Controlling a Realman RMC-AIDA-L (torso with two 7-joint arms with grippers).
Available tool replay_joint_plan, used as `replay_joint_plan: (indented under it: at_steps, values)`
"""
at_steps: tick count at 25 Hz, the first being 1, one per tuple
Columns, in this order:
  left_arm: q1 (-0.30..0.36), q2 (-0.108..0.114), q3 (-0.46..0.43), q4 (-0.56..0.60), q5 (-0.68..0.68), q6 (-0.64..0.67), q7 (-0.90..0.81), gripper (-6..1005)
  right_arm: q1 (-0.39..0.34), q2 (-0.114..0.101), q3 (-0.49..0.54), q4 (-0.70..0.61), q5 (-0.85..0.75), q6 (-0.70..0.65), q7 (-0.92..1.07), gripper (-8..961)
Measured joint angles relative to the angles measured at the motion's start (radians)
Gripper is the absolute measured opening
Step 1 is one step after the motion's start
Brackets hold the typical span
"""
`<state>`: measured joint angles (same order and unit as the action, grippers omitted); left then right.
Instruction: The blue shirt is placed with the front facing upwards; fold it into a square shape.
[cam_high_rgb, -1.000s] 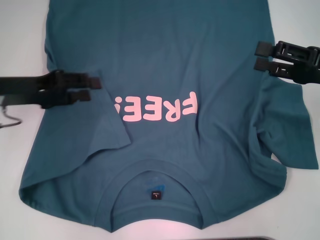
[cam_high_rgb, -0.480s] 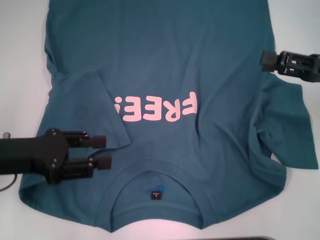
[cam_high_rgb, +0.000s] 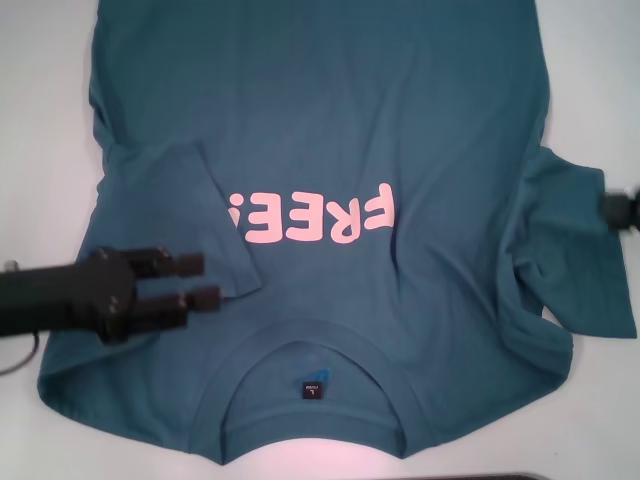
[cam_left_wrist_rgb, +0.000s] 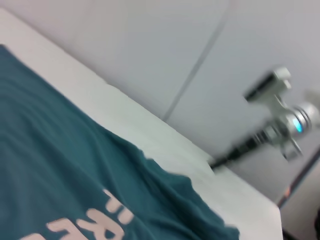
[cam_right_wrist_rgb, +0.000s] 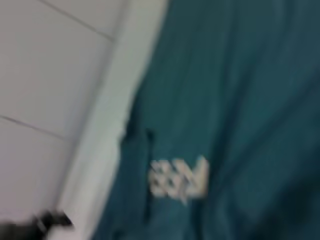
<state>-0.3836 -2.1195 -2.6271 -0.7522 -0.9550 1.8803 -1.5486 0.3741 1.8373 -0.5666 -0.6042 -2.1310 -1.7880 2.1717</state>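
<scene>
The blue shirt (cam_high_rgb: 330, 130) fills the head view's white table (cam_high_rgb: 40, 100); at lower left the left gripper (cam_high_rgb: 202, 280) hovers, fingers spread, beside the folded sleeve (cam_high_rgb: 185, 215). The right gripper (cam_high_rgb: 618, 208) barely shows at the right edge, so whether it is spread or pressed together I cannot tell. Both wrist views show the wall (cam_left_wrist_rgb: 150, 45) behind.

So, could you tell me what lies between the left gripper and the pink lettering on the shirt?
In the head view, the folded-in sleeve lies between the left gripper and the lettering on the shirt.
</scene>
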Motion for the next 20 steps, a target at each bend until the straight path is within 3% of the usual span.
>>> replay_joint_plan:
  at_steps: [4,9,16,20]
  values:
    - [-0.019,0.006,-0.012,-0.001,-0.002,0.023,-0.059,638,-0.016,-0.014,0.039,-0.049,-0.071,-0.052,0.053,824]
    - [0.007,-0.044,0.001,-0.085,-0.007,0.03,0.024,669,-0.017,-0.015,0.076,-0.059,-0.102,-0.069,0.056,822]
    - [0.004,-0.023,-0.007,-0.054,-0.023,0.05,-0.036,711,0.003,-0.02,0.089,-0.06,-0.206,-0.049,0.108,820]
    - [-0.01,-0.021,-0.008,-0.054,-0.021,0.042,-0.08,810,0.018,-0.022,0.088,-0.076,-0.223,-0.025,0.157,819]
